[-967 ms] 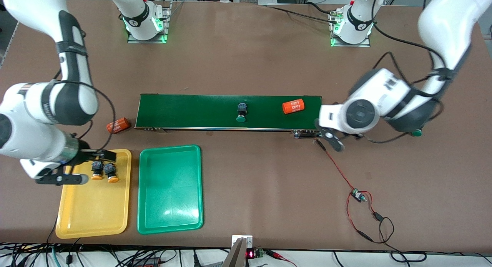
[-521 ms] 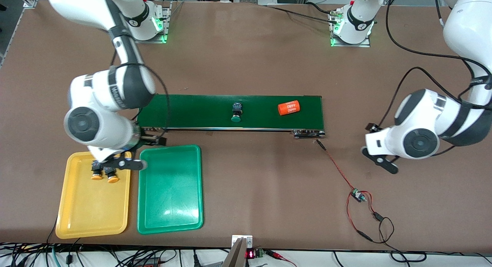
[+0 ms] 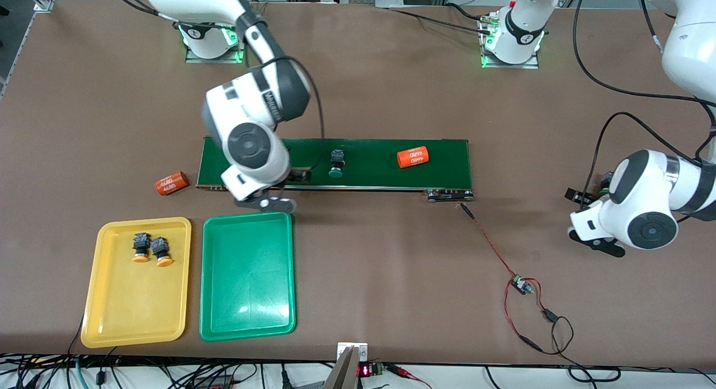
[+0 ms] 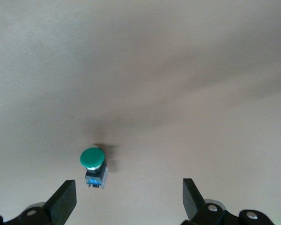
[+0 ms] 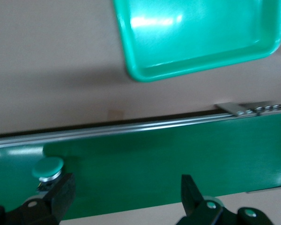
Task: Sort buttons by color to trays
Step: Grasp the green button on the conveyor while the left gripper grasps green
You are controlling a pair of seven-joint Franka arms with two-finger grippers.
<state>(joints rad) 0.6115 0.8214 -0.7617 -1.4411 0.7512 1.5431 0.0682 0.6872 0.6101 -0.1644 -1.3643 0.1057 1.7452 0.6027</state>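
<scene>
Both my jaws are wide apart and empty – right gripper (image 5: 124, 194) over the conveyor belt (image 3: 380, 162), left gripper (image 4: 129, 199) over the table (image 3: 391, 87) – and that green button (image 3: 335, 164) looks light, hard and slick-capped, so I'd pinch its boxy body.

Two orange-yellow buttons (image 3: 141, 248) (image 3: 161, 251), two green buttons (image 3: 336, 164) (image 4: 93, 167), two trays, one yellow tray (image 3: 134, 327) and one green tray (image 3: 248, 282), two orange cylinders (image 3: 412, 156) (image 3: 171, 183), one conveyor belt (image 3: 369, 176), one small wired circuit board (image 3: 519, 285).

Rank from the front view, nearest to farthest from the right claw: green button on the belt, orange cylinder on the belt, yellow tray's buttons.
From the right claw:
1. Green button, on the belt beside it.
2. Orange cylinder, toward the left arm's end of the belt.
3. Yellow-capped buttons, in the yellow tray.
</scene>
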